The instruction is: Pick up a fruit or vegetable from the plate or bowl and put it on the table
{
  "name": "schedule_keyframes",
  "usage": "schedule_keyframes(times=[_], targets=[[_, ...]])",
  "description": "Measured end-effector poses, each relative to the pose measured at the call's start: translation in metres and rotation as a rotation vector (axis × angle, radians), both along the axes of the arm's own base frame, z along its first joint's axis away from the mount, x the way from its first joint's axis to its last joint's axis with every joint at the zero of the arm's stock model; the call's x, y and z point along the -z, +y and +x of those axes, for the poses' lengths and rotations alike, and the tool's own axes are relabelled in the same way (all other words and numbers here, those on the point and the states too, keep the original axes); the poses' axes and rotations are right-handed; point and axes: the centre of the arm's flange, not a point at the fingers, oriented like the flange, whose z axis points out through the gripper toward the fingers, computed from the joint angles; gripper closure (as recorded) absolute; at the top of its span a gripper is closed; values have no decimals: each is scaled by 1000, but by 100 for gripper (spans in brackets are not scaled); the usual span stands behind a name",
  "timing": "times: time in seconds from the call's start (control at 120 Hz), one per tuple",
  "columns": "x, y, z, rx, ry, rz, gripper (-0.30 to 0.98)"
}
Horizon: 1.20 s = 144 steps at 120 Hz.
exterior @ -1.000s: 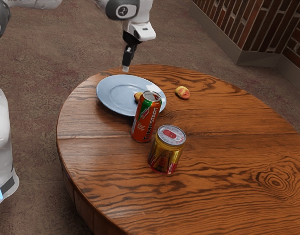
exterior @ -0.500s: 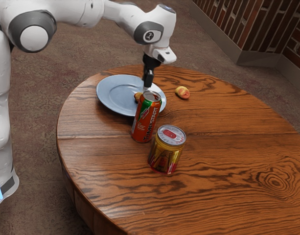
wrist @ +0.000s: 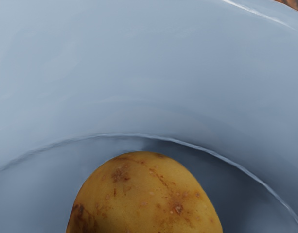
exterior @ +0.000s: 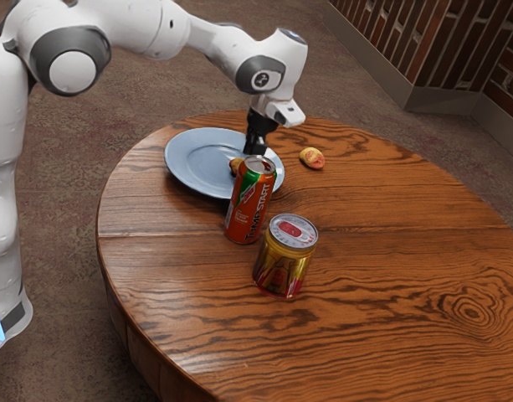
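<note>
A yellow-brown, rounded potato (wrist: pixel 146 194) lies on the pale blue, smooth, glossy round plate (exterior: pixel 197 159). Its skin is mottled with rusty brown spots, darker scabs and a thin crease. The wrist view's edge cuts off part of it; in the exterior view, a tall orange metal can with green near its top and dark lettering (exterior: pixel 251 205) hides most of it.

The black two-finger gripper (exterior: pixel 256 141) is low over the plate by the potato. Its lower end is hidden behind the orange can, so I cannot tell whether it is open, closed or gripping the potato.

A shorter, wider gold can with a silver lid (exterior: pixel 285 260) stands near the orange one. Beside the plate, a small red-and-yellow rounded fruit (exterior: pixel 312 158) lies on the brown, dark-grained wooden table (exterior: pixel 390 276).
</note>
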Motion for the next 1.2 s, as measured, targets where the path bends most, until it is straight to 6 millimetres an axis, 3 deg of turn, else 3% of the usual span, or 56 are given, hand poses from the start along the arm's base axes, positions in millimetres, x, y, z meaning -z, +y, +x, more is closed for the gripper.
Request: schedule_keyframes(times=[0.308, 0.525, 0.6, 0.717, 0.825, 0.9, 1.025, 1.067, 1.108, 1.2], targets=[[19, 6, 3, -35, 22, -12, 7], [21, 12, 2, -68, 20, -26, 44], [18, 12, 2, -77, 17, -25, 43], [-16, 12, -5, -100, -7, -20, 48], [-81, 8, -21, -118, -63, -16, 52], [-115, 8, -27, -131, -96, -10, 51], [-155, 9, -9, -146, -158, 12, 51], [-163, -3, 2, -129, -175, 14, 51], [-166, -27, 16, -92, -188, 10, 51], [-155, -81, 46, -12, -208, -6, 51]])
